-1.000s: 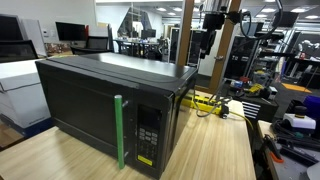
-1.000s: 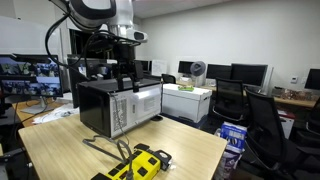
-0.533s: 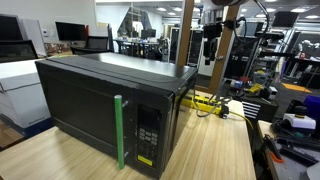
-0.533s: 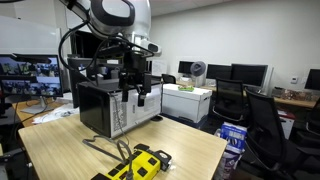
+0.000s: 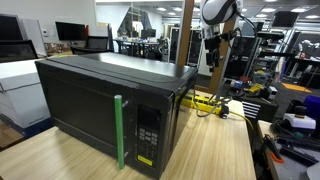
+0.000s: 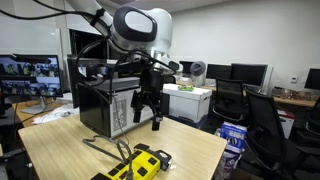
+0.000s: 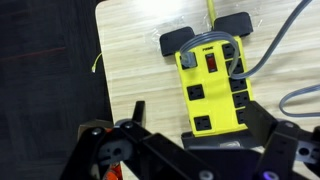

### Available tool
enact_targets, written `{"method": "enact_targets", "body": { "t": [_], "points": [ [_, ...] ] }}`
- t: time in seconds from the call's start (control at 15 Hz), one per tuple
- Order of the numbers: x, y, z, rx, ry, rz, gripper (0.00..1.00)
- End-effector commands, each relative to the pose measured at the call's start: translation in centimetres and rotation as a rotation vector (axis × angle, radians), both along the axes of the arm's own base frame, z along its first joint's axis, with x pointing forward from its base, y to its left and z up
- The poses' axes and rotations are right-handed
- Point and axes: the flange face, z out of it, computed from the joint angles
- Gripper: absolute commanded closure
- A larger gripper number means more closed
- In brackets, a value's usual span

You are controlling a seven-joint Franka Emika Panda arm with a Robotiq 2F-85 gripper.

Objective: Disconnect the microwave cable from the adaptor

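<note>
**Gripper over the adaptor.** The jaws of the gripper (image 6: 147,114) are spread wide and hold nothing. In the wrist view the two fingers (image 7: 137,112) rise from the lower edge with open space between them. The gripper hangs in the air above the desk (image 6: 190,150) and touches nothing.

Directly below it in the wrist view lies the adaptor (image 7: 212,88), a yellow strip flat on the desk with its dark sockets facing up. A grey plug sits near the strip's far end, and a grey cord (image 7: 262,55) curves away toward the right edge of that view. Whether this plug ends the microwave cable cannot be told there.

In an exterior view the microwave cable (image 6: 101,148) shows as a thin grey line on the desk, between the microwave (image 6: 100,105) and the adaptor.

In an exterior view the microwave (image 5: 90,100) stands upright with its door shut. Its green handle (image 5: 118,130) is vertical, just beside the keypad (image 5: 148,135). The adaptor lies near the oven's rear corner.
</note>
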Motion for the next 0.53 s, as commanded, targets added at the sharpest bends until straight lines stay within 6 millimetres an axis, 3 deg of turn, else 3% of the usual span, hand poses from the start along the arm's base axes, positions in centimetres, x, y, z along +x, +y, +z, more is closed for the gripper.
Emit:
{"method": "enact_targets", "body": {
  "t": [0.0, 0.2, 0.27, 0.4, 0.47],
  "points": [
    [0.0, -1.9, -1.5, 0.091, 0.016, 0.104, 0.0],
    [-1.0, -4.5, -2.0, 0.152, 0.04, 0.217, 0.0],
    [-0.8, -4.3, -2.7, 0.164, 0.054, 0.245, 0.0],
    [-1.3, -5.8, -3.2, 0.192, 0.079, 0.294, 0.0],
    [-1.0, -5.4, -3.8, 0.208, 0.091, 0.315, 0.0]
  ]
}}
